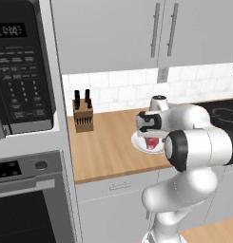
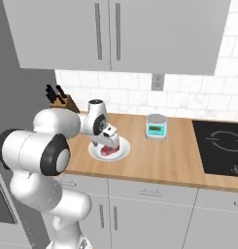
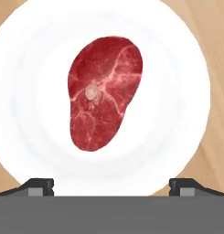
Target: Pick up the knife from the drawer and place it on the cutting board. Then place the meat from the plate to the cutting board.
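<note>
Red, pale-streaked meat (image 3: 104,93) lies in the middle of the white plate (image 3: 177,59), straight below the hand (image 3: 111,186), which hangs above it with fingers spread wide and nothing between them. In the hand view the slab's long axis runs nearly top to bottom, broader end uppermost. White rim shows all round it; bare wooden table (image 2: 164,155) surrounds the plate, the scale (image 2: 156,126) well apart.

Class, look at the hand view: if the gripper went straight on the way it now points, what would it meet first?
Most likely the meat, lying on the plate between the open fingers. The gap to it is hard to judge, but nothing lies between.
</note>
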